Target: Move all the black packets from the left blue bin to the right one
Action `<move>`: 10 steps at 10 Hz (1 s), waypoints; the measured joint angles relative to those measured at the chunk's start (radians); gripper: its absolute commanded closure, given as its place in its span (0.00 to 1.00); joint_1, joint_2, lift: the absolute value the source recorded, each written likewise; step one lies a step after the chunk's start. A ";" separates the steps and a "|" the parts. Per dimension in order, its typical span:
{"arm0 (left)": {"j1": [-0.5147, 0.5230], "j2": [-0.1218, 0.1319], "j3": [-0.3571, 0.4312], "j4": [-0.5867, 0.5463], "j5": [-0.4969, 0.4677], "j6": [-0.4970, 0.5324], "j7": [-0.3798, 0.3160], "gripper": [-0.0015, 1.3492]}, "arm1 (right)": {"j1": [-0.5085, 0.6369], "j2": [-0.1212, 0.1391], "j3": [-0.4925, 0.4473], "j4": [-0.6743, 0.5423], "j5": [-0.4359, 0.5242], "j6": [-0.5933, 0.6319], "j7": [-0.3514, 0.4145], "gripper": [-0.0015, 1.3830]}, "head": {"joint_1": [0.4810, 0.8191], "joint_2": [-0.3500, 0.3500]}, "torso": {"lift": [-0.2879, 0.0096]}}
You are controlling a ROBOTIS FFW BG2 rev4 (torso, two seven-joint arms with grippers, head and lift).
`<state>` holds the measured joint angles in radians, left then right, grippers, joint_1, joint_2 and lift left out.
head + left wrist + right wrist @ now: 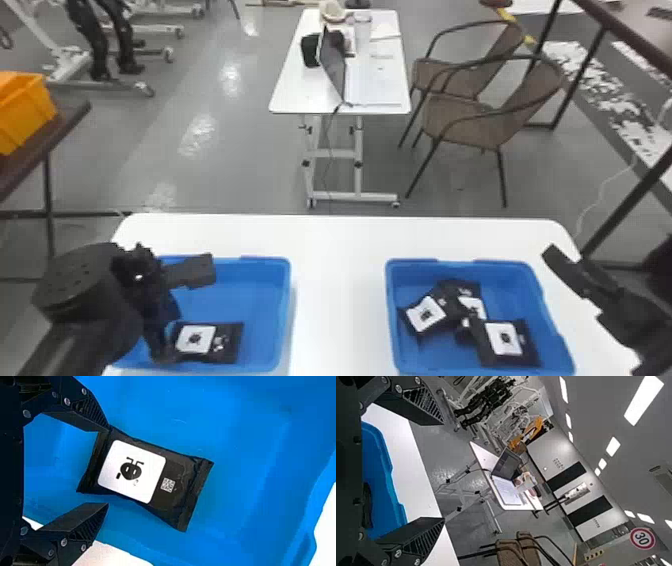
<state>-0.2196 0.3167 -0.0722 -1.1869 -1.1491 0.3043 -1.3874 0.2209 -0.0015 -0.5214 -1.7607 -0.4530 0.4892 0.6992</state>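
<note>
I see one packet (207, 342) left, six o'clock in the left bin (265, 300), several packets (505, 338) in the right bin (507, 285), left gripper (107, 466) and right gripper (443, 471) spread.

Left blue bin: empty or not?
Not empty: a black packet lies in the left blue bin, label side up, near the left gripper, whose fingers are spread.

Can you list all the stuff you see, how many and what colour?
Left bin: 1, blue, on front table
Right bin: 1, blue, on front table
Packet: 1, black, left bin
Packets: at least 3, black, right bin
Front table: 1, white, under bins
Far table: 1, white, behind
Laptop: 1, grey, far table
Chairs: 2, brown, beside far table
Crate: 1, orange, left edge
Left tool: 1, black, over left bin
Right tool: 1, black, beside right bin
</note>
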 measured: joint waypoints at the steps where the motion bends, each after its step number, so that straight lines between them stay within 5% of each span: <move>1: -0.006 0.001 0.000 0.016 -0.003 -0.006 0.016 0.24 | 0.000 0.000 0.001 0.002 -0.004 0.000 0.000 0.12 | 0.63 0.56 | 0.97; 9: -0.074 -0.006 -0.018 0.178 0.044 -0.087 0.104 0.24 | -0.010 0.000 0.013 0.024 -0.018 -0.001 0.011 0.11 | 0.63 0.57 | 0.97; 10: -0.078 -0.009 -0.022 0.186 0.049 -0.092 0.107 0.33 | -0.011 0.000 0.015 0.026 -0.019 -0.001 0.012 0.11 | 0.63 0.56 | 0.97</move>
<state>-0.2971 0.3080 -0.0939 -1.0012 -1.0999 0.2121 -1.2802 0.2103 -0.0015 -0.5069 -1.7348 -0.4722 0.4884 0.7108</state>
